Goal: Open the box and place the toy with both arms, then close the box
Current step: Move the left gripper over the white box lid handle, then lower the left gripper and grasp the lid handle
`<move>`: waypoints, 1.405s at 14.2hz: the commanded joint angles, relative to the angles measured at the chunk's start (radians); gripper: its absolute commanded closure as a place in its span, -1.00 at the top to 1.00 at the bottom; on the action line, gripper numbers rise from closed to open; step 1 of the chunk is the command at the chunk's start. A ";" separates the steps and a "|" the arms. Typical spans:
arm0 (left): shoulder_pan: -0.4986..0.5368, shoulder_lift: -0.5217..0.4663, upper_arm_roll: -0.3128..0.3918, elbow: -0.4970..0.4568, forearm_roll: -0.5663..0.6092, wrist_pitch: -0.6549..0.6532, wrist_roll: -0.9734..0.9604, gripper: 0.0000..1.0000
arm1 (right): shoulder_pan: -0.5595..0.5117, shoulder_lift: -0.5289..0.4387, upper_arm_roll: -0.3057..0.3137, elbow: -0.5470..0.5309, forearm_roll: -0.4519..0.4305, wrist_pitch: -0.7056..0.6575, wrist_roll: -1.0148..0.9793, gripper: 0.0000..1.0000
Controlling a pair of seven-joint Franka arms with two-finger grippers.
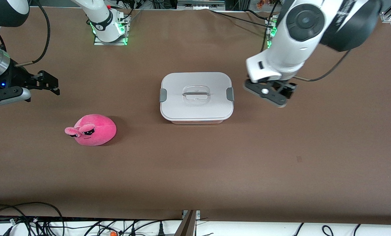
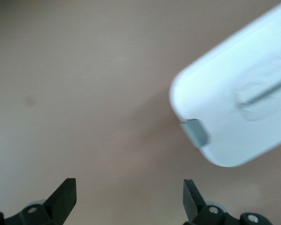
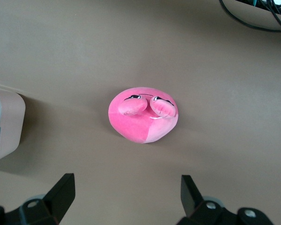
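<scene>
Still at the approach: the box (image 1: 196,97) stays lidded, both the left gripper (image 1: 270,94) and right gripper (image 1: 48,83) gape empty; unclipping the lid (image 1: 196,95) seems next.

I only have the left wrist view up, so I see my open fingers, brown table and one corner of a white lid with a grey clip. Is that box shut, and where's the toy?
Observer: The box is shut; its white lid sits flat on the pale pink base, with both grey side clips in place.
Operator: And the toy?
Observer: The pink plush toy lies on the table toward the right arm's end, nearer to the front camera than the box and apart from it.
Operator: What's the right gripper doing?
Observer: The right gripper is open, holds nothing, and looks down on the toy.
Operator: And mine?
Observer: The left gripper hangs open beside the box, at the left arm's end.
</scene>
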 commanded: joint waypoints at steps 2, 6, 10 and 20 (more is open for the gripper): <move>-0.113 0.099 0.013 0.045 -0.047 0.100 0.156 1.00 | -0.003 -0.004 0.001 0.008 0.000 -0.009 -0.012 1.00; -0.231 0.186 0.013 0.045 -0.046 0.259 0.223 1.00 | -0.003 -0.004 0.001 0.008 0.002 -0.009 -0.012 1.00; -0.323 0.254 0.013 0.043 0.021 0.363 0.286 1.00 | -0.003 -0.004 0.003 0.008 0.002 -0.007 -0.012 1.00; -0.356 0.274 0.016 0.003 0.065 0.399 0.487 1.00 | -0.007 -0.004 -0.001 0.008 -0.001 -0.003 -0.007 1.00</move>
